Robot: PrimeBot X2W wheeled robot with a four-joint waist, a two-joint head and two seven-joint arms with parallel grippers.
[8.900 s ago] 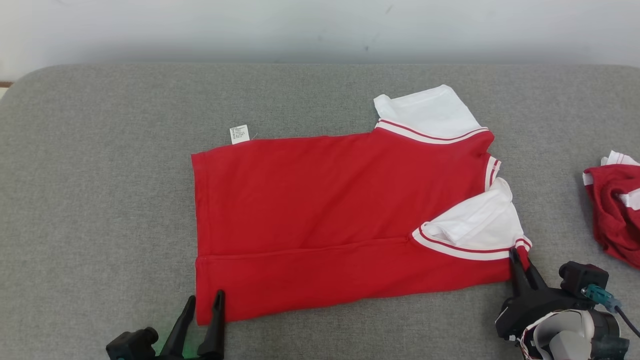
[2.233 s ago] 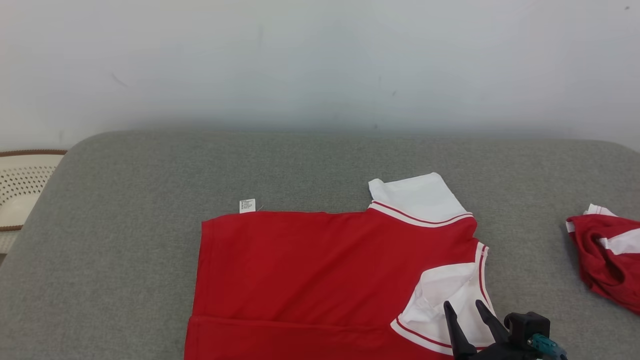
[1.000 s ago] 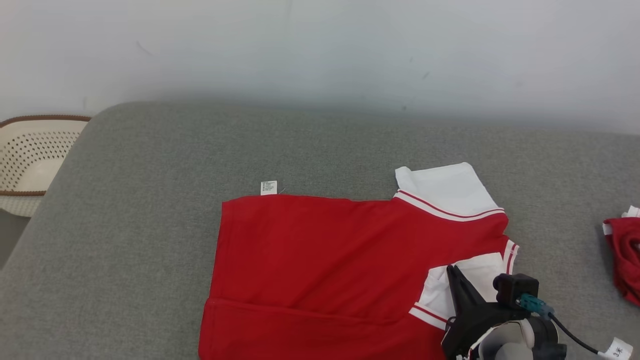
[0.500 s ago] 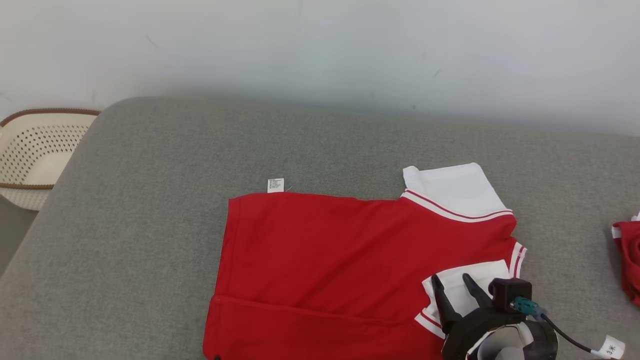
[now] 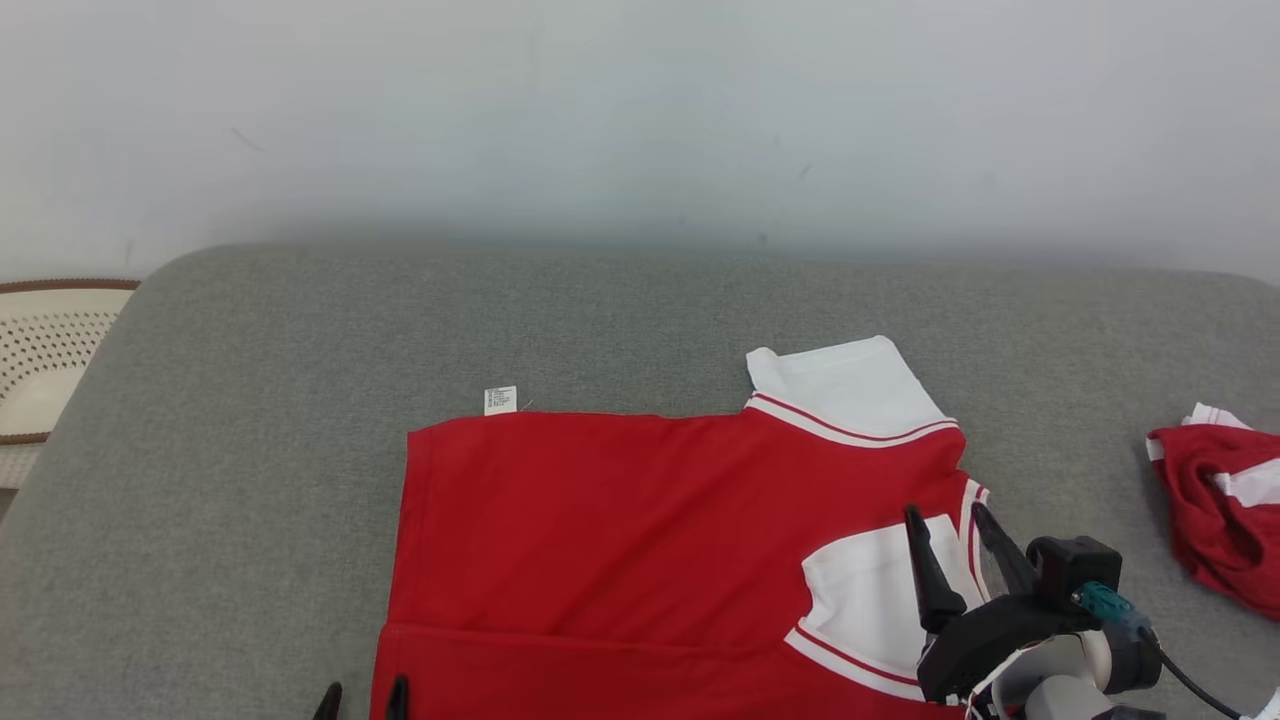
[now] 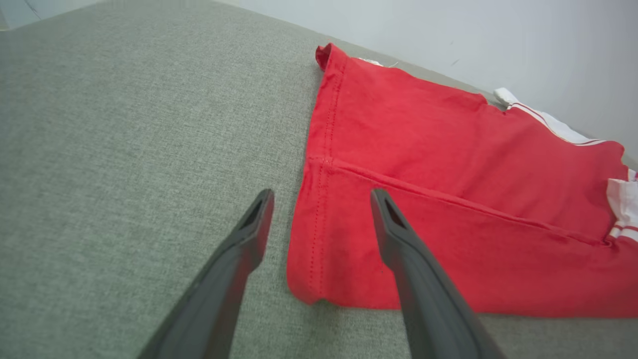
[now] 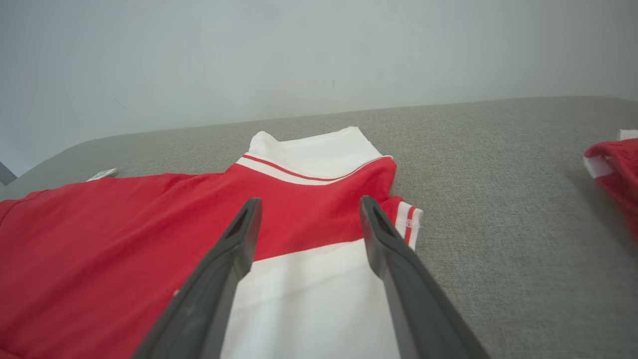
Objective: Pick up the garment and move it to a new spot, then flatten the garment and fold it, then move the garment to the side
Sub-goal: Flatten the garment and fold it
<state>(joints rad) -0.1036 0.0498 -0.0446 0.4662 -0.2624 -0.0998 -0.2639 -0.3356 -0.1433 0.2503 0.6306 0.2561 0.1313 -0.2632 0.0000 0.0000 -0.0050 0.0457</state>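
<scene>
At the far left I see a pale perforated basket (image 5: pixel 40 360) beyond the edge of the grey desk (image 5: pixel 250 450). My left end effector (image 5: pixel 364 690) is spread wide with nothing in it. It straddles the near left corner of the garment (image 5: pixel 600 540), one finger over bare desk, the other over the red hem. The garment, a red shirt with white sleeves, lies flat mid-desk. Its near edge is folded over, and a small white label (image 5: pixel 500 399) pokes out at the far edge. My right end effector (image 5: pixel 945 510) is also wide apart and empty, poised over the folded-in white sleeve (image 5: pixel 870 590). Further right, well apart, lies a crumpled second red garment (image 5: pixel 1215 510).
</scene>
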